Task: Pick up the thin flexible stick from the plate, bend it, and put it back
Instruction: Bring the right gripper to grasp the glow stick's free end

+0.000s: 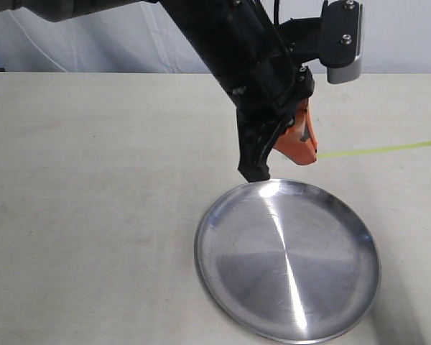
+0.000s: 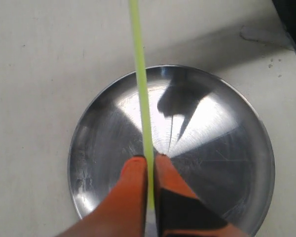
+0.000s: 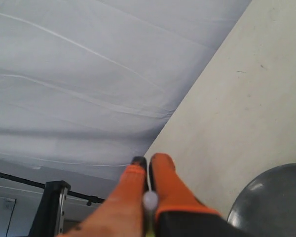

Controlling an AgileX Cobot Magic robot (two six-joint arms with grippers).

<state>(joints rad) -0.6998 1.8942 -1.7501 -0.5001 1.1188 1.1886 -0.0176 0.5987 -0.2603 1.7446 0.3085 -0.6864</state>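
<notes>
- Left end effector point(image 1: 309, 153), with orange fingers point(image 2: 133, 192), is clamped together on the thin yellow-green flexible plastic stick point(image 1: 373, 150), gripping it near one end.
- Right end effector point(image 3: 149, 165) is pinched shut on the stick's far end; the pale tip point(image 3: 150, 200) shows between its orange fingers.
- Held clear of the beige worktop point(image 1: 93, 187), the stick spans the air between the two end effectors, nearly straight, reaching the right edge of the exterior view.
- Round shiny silver metal plate point(image 1: 223, 287) lies flat on the worktop, just below the left end effector.
- From the left wrist, the stick crosses above the plate's middle and beyond its rim.
</notes>
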